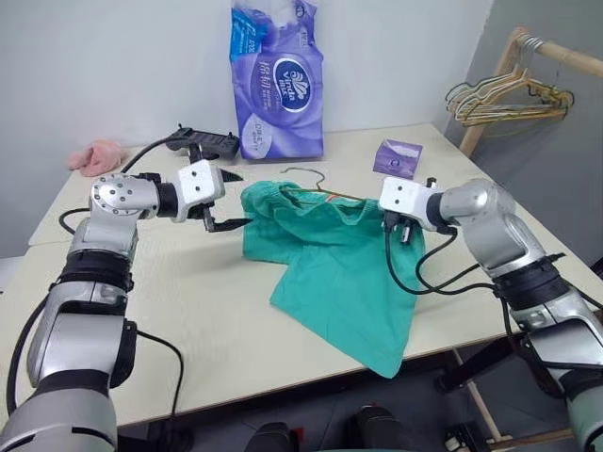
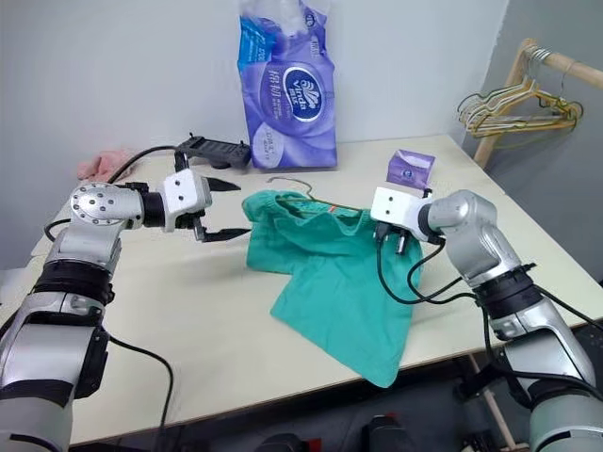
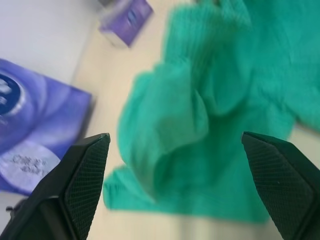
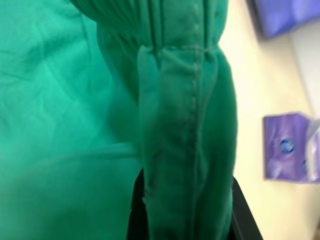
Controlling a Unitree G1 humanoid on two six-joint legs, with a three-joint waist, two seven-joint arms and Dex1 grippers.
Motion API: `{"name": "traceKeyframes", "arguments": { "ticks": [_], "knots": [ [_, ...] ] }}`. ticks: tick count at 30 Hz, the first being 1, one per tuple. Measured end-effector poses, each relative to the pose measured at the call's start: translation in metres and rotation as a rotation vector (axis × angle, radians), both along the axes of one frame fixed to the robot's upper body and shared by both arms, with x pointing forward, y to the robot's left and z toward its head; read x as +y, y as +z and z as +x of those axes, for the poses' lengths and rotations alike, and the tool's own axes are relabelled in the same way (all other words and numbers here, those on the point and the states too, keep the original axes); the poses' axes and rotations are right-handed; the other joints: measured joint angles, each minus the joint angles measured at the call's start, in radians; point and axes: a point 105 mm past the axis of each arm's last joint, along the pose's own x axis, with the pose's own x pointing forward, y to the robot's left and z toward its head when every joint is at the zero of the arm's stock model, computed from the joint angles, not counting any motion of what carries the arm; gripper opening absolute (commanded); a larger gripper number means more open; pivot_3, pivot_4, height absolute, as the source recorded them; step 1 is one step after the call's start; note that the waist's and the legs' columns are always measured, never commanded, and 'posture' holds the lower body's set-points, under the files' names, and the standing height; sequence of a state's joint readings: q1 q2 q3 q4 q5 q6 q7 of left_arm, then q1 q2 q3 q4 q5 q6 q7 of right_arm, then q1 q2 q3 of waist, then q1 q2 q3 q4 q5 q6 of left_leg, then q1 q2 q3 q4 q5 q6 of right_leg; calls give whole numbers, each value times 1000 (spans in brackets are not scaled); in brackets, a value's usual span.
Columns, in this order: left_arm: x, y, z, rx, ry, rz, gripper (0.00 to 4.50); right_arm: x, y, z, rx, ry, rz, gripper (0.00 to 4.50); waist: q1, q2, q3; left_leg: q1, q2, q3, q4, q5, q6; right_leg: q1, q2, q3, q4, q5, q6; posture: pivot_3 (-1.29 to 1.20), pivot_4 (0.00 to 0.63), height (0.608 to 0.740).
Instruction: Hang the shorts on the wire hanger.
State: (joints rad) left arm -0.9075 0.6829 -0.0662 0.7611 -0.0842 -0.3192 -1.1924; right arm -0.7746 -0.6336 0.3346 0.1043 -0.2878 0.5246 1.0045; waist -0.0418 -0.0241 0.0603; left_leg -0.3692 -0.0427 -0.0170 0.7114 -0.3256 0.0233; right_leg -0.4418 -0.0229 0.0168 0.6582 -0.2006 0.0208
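the shorts (image 1: 334, 273) are spread on the counter (image 1: 188, 320), one leg hanging off the near edge. right hand (image 1: 403, 229) is clenched on the waistband at its right end, holding it up a bit. left hand (image 1: 224, 201) is released, fingers wide, just beside the left end of the waistband but not touching. the hanger (image 1: 316, 186) has its hook poking out behind the waistband, its shoulder wires show at the waist opening, the rest is inside the shorts. further back there's a small purple box (image 1: 399, 157), a tissue pack (image 1: 276, 80) and a pink cloth (image 1: 95, 156).
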Motion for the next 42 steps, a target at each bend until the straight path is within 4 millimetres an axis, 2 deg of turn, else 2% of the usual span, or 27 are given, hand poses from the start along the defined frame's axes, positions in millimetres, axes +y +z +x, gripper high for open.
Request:
{"name": "traceKeyframes", "arguments": {
  "ticks": [2, 4, 5, 8, 11, 13, 17, 20, 24, 26, 28, 30, 33, 38, 42],
  "knots": [
    [-19, 9, -6, -6, -60, -100, 4494, -9, -10, -10, 56, -52, 50, 0, 1, 0, 0, 0, 0, 1, 0, 0, 0, 0, 0, 1, 0, 0, 0, -72, 13, 740],
    [-35, 8, -16, 31, -117, -193, 4494, -23, -15, -19, 86, -107, 82, 0, 2, 1, -1, 0, 0, 1, 0, 0, 0, 0, 0, 1, 0, 0, 0, -80, 13, 740],
    [-48, 1, -25, 83, -157, -265, 4494, -35, -18, -26, 113, -160, 108, 0, 5, 2, -1, 1, 0, 1, 0, 0, 0, 0, 0, 1, 0, 0, 0, -98, 11, 740],
    [-72, -15, -38, 202, -199, -374, 4494, -52, -21, -39, 152, -275, 198, 0, 7, 2, -1, 2, 0, 1, 0, 0, 0, 1, 0, 1, 2, 0, 0, -111, 8, 740],
    [-108, -15, -53, 281, -271, -466, 4494, -78, -14, -46, 118, -460, 320, 0, 8, 2, -2, 2, 0, 1, 0, 0, 0, 2, 1, 2, 2, 0, 0, -172, 0, 740],
    [-128, -9, -59, 296, -312, -514, 4494, -100, -7, -48, 60, -629, 429, 0, 8, 3, -5, 3, 0, 2, 0, 0, 0, 3, 1, 3, 1, 0, 0, -195, 0, 740],
    [-161, -4, -64, 321, -369, -563, 4494, -159, 1, -61, -72, -1003, 574, 0, 6, 10, -11, 3, -1, 2, 0, 0, 0, 4, 1, 3, -1, 0, 0, -247, 0, 740],
    [-192, 7, -64, 278, -424, -552, 4494, -206, 7, -79, -196, -1272, 604, 0, 2, 15, -15, 4, -1, 2, -1, 0, 0, 6, 1, 3, -3, 0, 0, -262, 0, 740],
    [-238, 9, -67, 213, -469, -507, 4494, -254, 10, -105, -317, -1557, 610, 0, -28, 24, -20, 7, -1, 3, -5, -1, 2, 14, 4, 4, -12, 0, 1, -291, 0, 740],
    [-264, 10, -72, 193, -510, -492, 4494, -267, 11, -114, -351, -1655, 620, 0, -53, 28, -22, 11, -1, 4, -9, -2, 4, 19, 6, 5, -14, -2, 4, -298, 0, 740],
    [-282, 13, -80, 179, -558, -482, 4494, -272, 15, -116, -370, -1696, 641, 0, -74, 30, -24, 13, -2, 5, -12, -2, 4, 20, 7, 7, -15, -4, 6, -302, 0, 740],
    [-303, 25, -87, 154, -610, -471, 4494, -275, 20, -117, -380, -1760, 711, 0, -98, 31, -24, 14, -2, 7, -14, -3, 5, 20, 7, 9, -15, -6, 8, -305, 0, 740],
    [-309, 39, -85, 102, -639, -453, 4494, -284, 24, -124, -405, -1845, 769, 0, -124, 34, -26, 17, -2, 12, -15, -6, 11, 20, 9, 15, -15, -10, 14, -311, 0, 740],
    [-310, 33, -83, 106, -653, -441, 4494, -300, 16, -137, -395, -1991, 806, 0, -156, 38, -28, 23, -2, 23, -16, -10, 17, 21, 9, 25, -15, -14, 20, -325, 0, 740],
    [-310, 32, -83, 96, -659, -441, 4494, -303, 19, -135, -389, -2013, 815, 0, -176, 38, -28, 23, -4, 27, -16, -12, 21, 21, 8, 30, -15, -16, 24, -326, 0, 740]
  ]
}}
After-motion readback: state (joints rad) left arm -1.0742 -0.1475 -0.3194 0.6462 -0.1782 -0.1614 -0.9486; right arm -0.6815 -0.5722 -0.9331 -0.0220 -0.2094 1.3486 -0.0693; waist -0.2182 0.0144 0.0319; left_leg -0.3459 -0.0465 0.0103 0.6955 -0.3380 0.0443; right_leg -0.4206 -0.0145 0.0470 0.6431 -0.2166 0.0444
